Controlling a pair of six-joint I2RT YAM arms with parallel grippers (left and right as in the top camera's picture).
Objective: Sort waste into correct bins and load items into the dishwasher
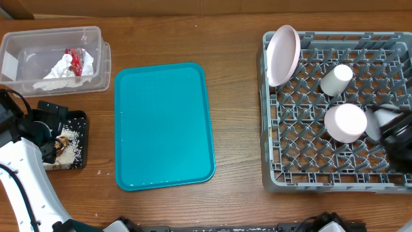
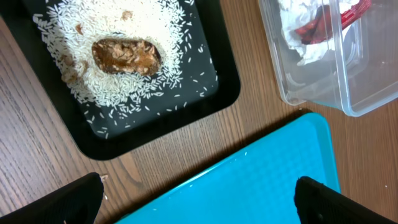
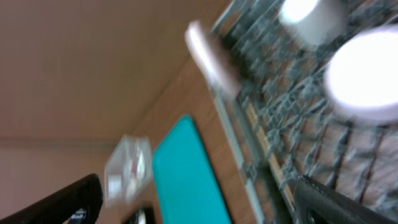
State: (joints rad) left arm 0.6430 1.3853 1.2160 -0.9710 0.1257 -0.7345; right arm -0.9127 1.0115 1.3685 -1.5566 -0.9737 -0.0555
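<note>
The clear tub (image 1: 55,59) at the back left holds the crumpled napkin (image 1: 64,69) and the red-and-white wrapper (image 1: 76,60). The black tray (image 2: 161,127) holds rice (image 2: 134,84) and the brown lump (image 2: 126,56). My left gripper (image 1: 55,132) hovers over this tray, open and empty (image 2: 199,196). The grey dish rack (image 1: 335,182) holds the upright plate (image 1: 283,55), the cup (image 1: 337,80), an upturned bowl (image 1: 346,122) and a grey-rimmed bowl (image 1: 380,119) partly hidden by my right gripper (image 1: 396,138). That gripper is open and empty (image 3: 199,199).
The teal serving tray (image 1: 162,125) lies bare between the black tray and the rack. Its corner shows in the left wrist view (image 2: 261,180). The right wrist view is blurred and shows the rack edge (image 3: 249,155) and the teal tray (image 3: 186,177).
</note>
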